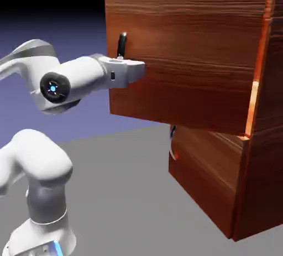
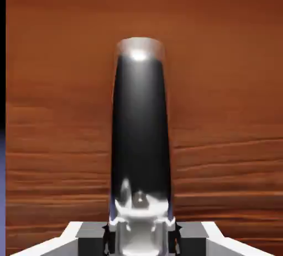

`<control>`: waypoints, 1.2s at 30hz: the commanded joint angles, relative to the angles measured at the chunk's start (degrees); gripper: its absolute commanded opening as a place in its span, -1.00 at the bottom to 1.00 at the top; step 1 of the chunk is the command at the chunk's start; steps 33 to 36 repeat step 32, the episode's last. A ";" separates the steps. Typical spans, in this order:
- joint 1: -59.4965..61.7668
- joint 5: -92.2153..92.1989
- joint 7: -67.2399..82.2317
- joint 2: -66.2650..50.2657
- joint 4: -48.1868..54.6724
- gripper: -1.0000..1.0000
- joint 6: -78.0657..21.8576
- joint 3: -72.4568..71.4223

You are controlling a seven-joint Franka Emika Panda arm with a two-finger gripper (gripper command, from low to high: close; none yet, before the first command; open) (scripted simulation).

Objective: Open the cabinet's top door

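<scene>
Grey floor [image 1: 121, 188], blue-violet backdrop [image 1: 83, 28]. Pincer [image 2: 141, 238] closed on curved handle [image 2: 140, 133] of top door [image 1: 188, 56], door standing open.

The exterior view looks from off to one side, standing back enough to take in the arm [image 1: 72, 81] and much of the cabinet [image 1: 210, 183]. The hand view looks along the gripper [image 2: 141, 238], straight at the top door [image 2: 221, 83] from close up, so wood grain nearly fills it. Both views share the door's upright handle [image 2: 140, 122] and the wood around it.
</scene>
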State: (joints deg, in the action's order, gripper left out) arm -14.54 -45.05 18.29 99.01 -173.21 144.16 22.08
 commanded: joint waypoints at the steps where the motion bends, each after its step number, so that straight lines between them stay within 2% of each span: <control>1: 0.98 1.16 0.03 0.56 0.43 -1.00 -2.44 1.83; 7: 4.62 9.10 0.76 1.90 5.23 -1.00 -17.36 13.72; 12: 2.16 17.26 0.06 1.99 12.70 -1.00 -29.67 23.75; 20: -9.02 25.82 -2.15 1.96 29.10 -1.00 -47.90 33.48; 31: -26.37 29.61 -6.06 1.89 51.37 -1.00 -67.39 37.13; 32: -26.37 29.61 -6.06 1.89 51.37 1.00 -67.39 37.13; 36: -26.37 29.61 -6.06 1.89 51.37 1.00 -67.39 37.13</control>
